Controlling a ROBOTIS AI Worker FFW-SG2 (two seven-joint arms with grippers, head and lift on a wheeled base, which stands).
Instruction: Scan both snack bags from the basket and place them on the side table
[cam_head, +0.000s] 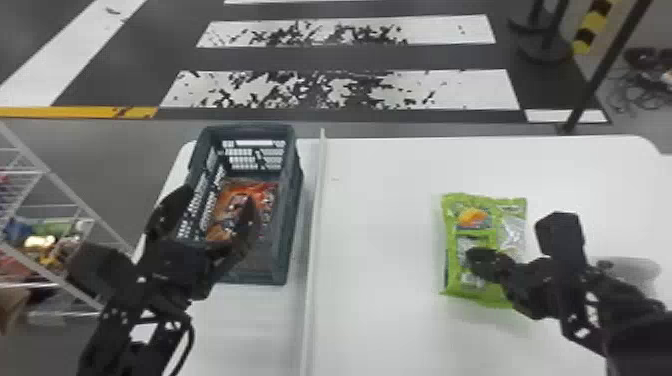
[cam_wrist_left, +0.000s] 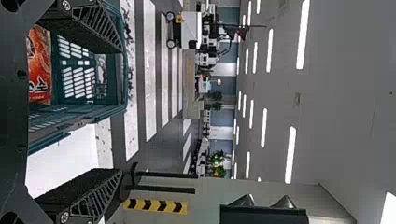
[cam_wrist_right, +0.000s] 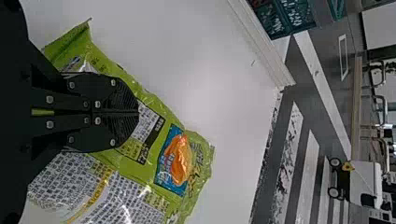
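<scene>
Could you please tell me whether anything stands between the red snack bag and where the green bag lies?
Yes: first the right wall of the basket, then a pale, apparently raised strip along the tabletop. The red snack bag likely needs lifting over both toward the green bag.

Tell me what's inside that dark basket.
A red-orange snack bag lies inside the basket. The robot's left jaws hide part of the bag in the head view, and whatever may be underneath it can't be seen.
</scene>
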